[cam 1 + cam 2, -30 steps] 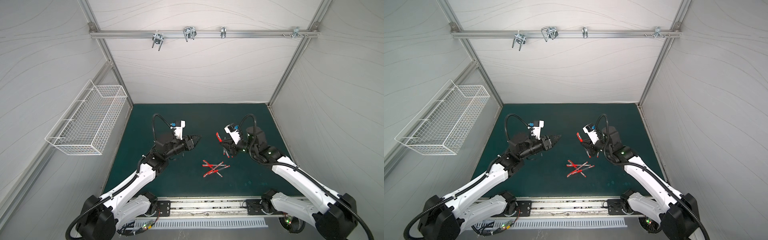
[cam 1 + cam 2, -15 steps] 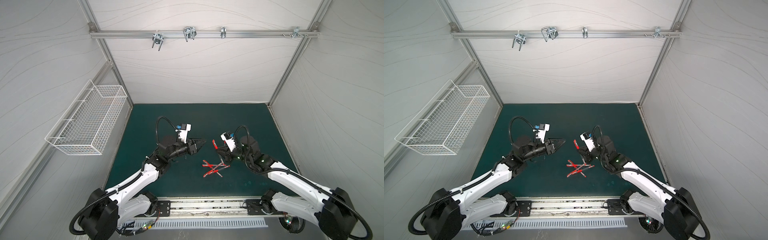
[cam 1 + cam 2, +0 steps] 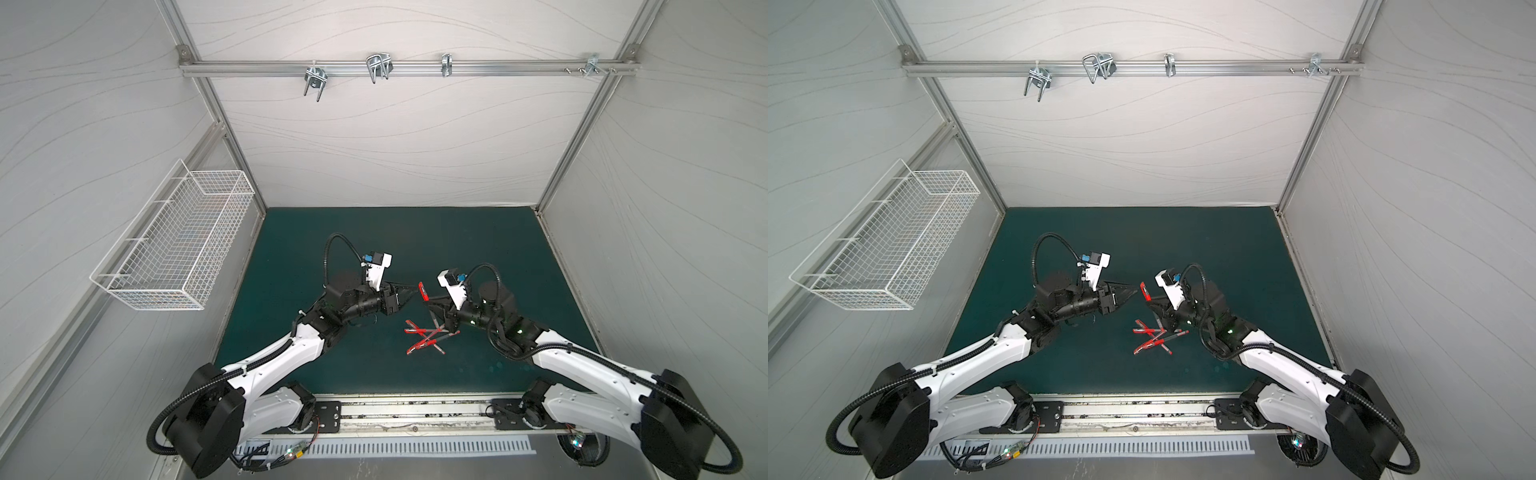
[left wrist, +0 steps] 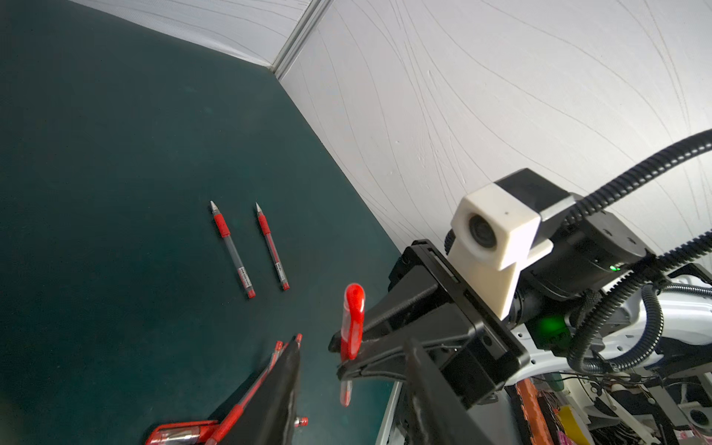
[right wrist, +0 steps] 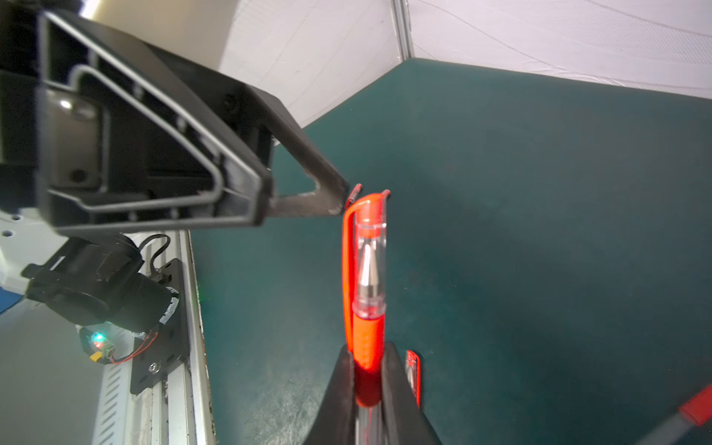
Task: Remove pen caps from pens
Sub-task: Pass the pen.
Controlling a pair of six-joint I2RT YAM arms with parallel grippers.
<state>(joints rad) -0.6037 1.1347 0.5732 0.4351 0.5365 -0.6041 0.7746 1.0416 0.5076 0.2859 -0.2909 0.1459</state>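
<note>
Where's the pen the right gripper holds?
In both top views: the pen, raised centrally over the mat in the right gripper, cap toward the left gripper, near the pile.

The dark green mat [image 3: 457,249] before me is carrying a loose heap of pens [image 3: 422,331] [image 3: 1148,331], crossing one another in both top views; in my left wrist view two uncapped pens [image 4: 232,249] are lying side by side, not touching.
</note>
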